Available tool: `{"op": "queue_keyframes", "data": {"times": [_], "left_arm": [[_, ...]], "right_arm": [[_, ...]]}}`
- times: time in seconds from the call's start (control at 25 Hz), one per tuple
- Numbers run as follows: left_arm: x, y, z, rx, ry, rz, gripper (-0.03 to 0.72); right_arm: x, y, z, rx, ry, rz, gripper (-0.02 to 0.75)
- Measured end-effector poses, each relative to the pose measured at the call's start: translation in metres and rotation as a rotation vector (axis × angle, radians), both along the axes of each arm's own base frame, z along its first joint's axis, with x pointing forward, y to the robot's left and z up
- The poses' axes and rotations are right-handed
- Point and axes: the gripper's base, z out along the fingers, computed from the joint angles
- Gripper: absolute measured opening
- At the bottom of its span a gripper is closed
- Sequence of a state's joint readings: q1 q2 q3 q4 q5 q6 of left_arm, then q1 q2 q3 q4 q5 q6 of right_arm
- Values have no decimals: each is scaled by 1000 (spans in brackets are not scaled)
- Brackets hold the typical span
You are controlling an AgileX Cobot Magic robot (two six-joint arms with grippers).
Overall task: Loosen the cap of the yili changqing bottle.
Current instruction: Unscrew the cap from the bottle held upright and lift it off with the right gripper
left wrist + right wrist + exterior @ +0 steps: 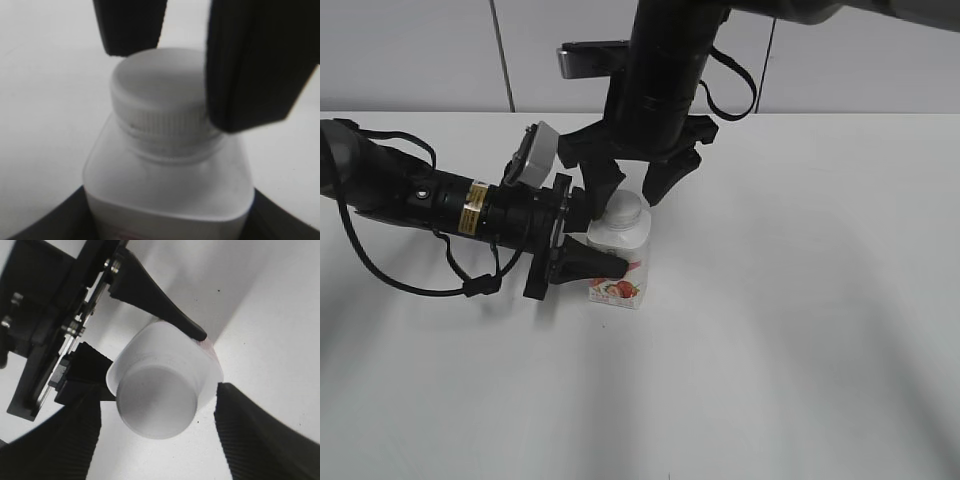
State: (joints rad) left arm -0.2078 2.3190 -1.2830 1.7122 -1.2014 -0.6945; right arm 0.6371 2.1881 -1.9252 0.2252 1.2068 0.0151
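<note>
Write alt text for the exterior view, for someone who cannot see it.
A small white bottle with a white cap stands on a white table. The left tool sits part open around its body from the side, while the right tool hangs open around the cap from above.

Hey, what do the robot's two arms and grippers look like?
Both arms are black with loose black cables. The left arm bears yellow stickers and a grey wrist camera. The left gripper has tapered black fingers; the right gripper has tapered black fingers too.
</note>
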Motion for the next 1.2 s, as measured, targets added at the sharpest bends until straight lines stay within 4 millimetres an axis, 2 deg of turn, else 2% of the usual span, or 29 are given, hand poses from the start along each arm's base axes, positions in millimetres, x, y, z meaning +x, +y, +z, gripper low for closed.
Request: {"op": "queue_keyframes", "data": {"times": [0.32, 0.52, 0.8, 0.92, 1.0, 1.08, 1.16, 1.2], "left_arm": [[0, 0, 0, 0, 0, 0, 398], [0, 0, 0, 0, 1, 0, 398], [0, 0, 0, 0, 1, 0, 398], [0, 0, 0, 1, 0, -2, 398], [0, 0, 0, 3, -1, -4, 398], [0, 0, 0, 4, -3, -7, 398], [0, 0, 0, 4, -3, -7, 398], [0, 0, 0, 4, -3, -7, 397]], "right_arm": [[2, 1, -9, -13, 11, -1, 540], [1, 1, -9, -12, 13, -1, 394], [1, 1, -9, -14, -15, 98, 396], [1, 1, -9, -19, -73, 298, 396], [1, 1, -9, -26, -142, 537, 396], [2, 1, -8, -38, -235, 849, 396], [2, 1, -8, -46, -305, 1085, 396], [2, 1, -7, -48, -324, 1140, 396]]}}
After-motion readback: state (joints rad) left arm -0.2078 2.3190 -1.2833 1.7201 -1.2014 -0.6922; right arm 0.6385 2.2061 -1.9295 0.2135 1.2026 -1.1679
